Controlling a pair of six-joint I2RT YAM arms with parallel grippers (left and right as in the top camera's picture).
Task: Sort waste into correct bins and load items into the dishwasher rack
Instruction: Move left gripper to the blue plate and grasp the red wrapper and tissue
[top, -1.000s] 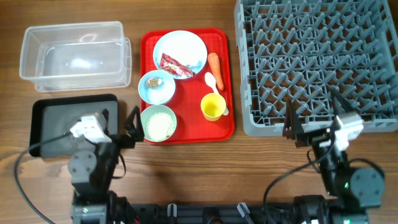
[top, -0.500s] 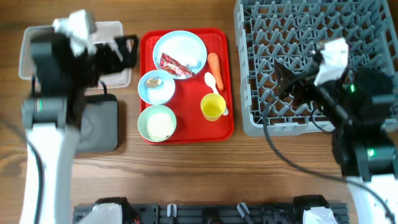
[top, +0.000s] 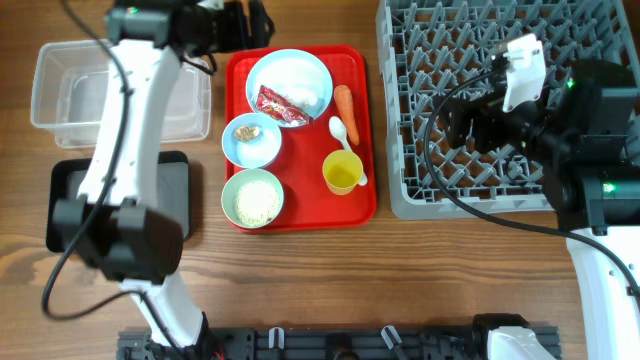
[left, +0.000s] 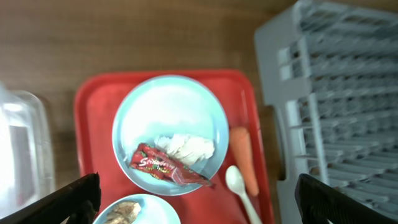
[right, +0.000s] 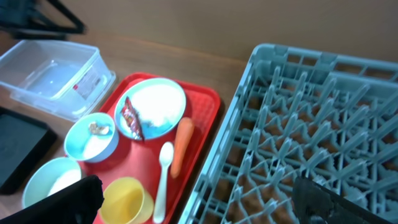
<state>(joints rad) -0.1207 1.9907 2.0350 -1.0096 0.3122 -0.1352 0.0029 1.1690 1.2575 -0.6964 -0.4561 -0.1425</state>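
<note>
On the wooden table (top: 300, 280), sorting looks unstarted: the wrapper (top: 282, 106) lies on the plate (top: 300, 72), far centre, between tub (top: 120, 85) and rack (top: 500, 60). Left gripper (top: 240, 25), above the red tray's (top: 365, 150) far edge, and right gripper (top: 462, 125), over the rack, gape empty. Next, the left should probably descend onto the wrapper.

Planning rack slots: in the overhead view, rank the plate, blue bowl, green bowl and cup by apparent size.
Largest: plate.
Next: green bowl and blue bowl, which look alike, so they are not ranked.
Smallest: cup.
</note>
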